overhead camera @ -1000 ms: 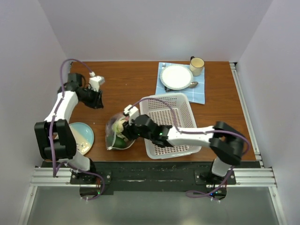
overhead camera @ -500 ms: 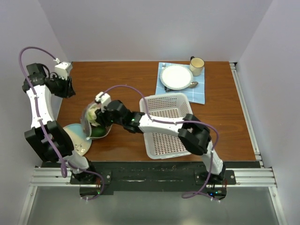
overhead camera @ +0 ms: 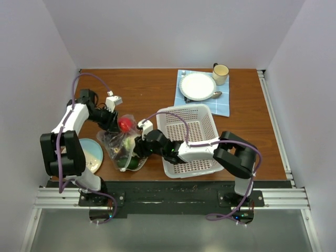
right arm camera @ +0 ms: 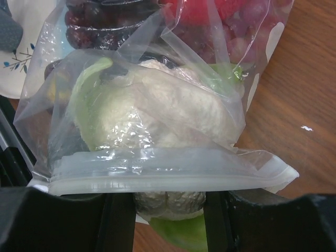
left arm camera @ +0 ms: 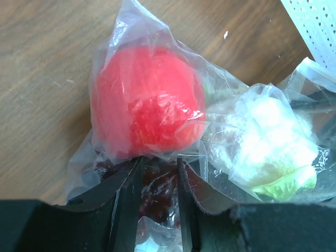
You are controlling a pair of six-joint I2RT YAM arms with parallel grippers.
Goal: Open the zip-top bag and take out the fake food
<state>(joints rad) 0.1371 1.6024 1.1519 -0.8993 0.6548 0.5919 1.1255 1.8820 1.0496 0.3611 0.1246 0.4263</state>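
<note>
With the zip-top bag (overhead camera: 123,149) on the desk (overhead camera: 157,89) and our left hand (left arm camera: 157,160) still parted at its film by the red fruit (left arm camera: 144,102), we do not yet anchor while the right hand (right arm camera: 168,197), half-parted at the zip strip (right arm camera: 168,176), we cannot tell if gripping, takes one lip only.

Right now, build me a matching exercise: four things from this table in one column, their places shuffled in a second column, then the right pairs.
Things
1. red toy fruit
2. cream cup
3. white perforated basket
4. pale blue plate

Places
A. near left corner of the table
B. inside the zip-top bag
C. far side, next to the white plate
D. mid-table, right of the bag

Pairs: 1-B, 2-C, 3-D, 4-A
</note>
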